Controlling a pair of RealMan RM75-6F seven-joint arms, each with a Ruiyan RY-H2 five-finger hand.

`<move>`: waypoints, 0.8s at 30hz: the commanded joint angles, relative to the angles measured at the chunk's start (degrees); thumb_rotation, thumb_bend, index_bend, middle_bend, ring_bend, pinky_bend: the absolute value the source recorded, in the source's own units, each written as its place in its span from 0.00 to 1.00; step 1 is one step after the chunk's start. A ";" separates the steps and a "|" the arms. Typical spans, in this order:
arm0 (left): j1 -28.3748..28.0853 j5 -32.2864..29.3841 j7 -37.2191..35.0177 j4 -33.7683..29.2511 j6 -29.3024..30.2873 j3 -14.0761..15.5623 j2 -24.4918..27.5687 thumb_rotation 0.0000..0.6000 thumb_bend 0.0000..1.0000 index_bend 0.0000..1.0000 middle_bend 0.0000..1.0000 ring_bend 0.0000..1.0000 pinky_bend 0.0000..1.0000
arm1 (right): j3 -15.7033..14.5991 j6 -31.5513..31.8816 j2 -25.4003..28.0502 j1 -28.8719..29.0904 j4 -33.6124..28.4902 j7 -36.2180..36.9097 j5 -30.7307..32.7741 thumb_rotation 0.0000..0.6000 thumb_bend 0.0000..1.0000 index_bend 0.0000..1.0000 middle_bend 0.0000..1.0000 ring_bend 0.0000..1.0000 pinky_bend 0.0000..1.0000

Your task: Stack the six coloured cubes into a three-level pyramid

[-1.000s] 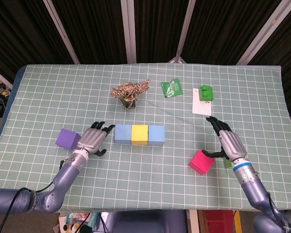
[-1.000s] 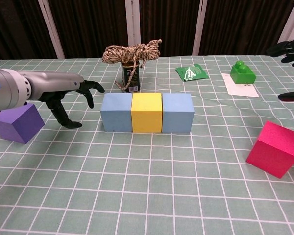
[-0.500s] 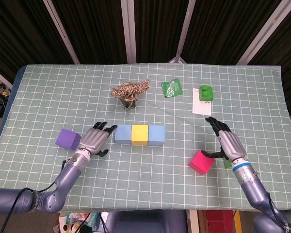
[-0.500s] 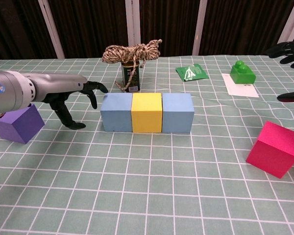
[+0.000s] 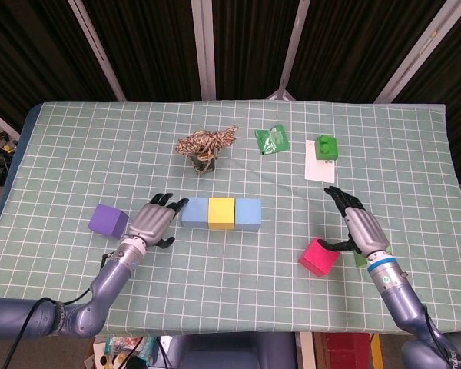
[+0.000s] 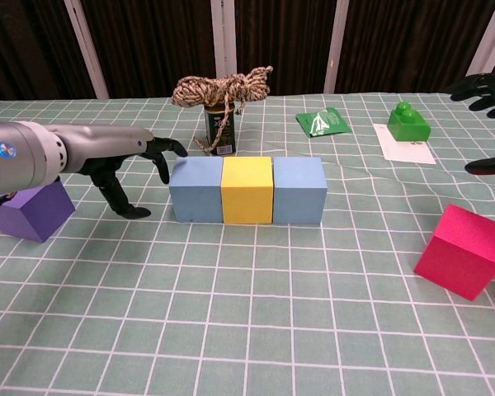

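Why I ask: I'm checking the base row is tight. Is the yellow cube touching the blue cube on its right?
Touching. In the chest view the yellow cube and the blue cube meet face to face, with no tablecloth showing between them.

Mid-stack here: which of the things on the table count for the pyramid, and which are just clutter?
For the job: left blue cube, yellow cube, right blue cube, purple cube, pink cube, green cube mostly hidden behind the right hand.

Lying about: can topped with twine, green packet, green toy brick on a white card.
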 commanded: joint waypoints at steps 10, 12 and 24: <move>-0.13 -0.14 0.16 0.35 0.02 -0.17 -0.80 1.00 0.43 0.00 0.22 0.00 0.00 | 0.03 -0.17 -0.04 0.05 0.02 0.00 0.10 1.00 0.24 0.00 0.00 0.02 0.00; -0.10 -0.05 0.13 0.37 0.09 -0.20 -0.88 1.00 0.43 0.00 0.22 0.00 0.00 | 0.03 -0.14 -0.05 0.03 -0.01 0.00 0.02 1.00 0.24 0.00 0.00 0.02 0.00; -0.06 0.30 0.22 0.58 0.50 -0.41 -1.54 1.00 0.43 0.00 0.22 0.00 0.00 | 0.02 -0.10 -0.22 -0.06 0.07 0.37 -0.47 1.00 0.24 0.00 0.00 0.02 0.00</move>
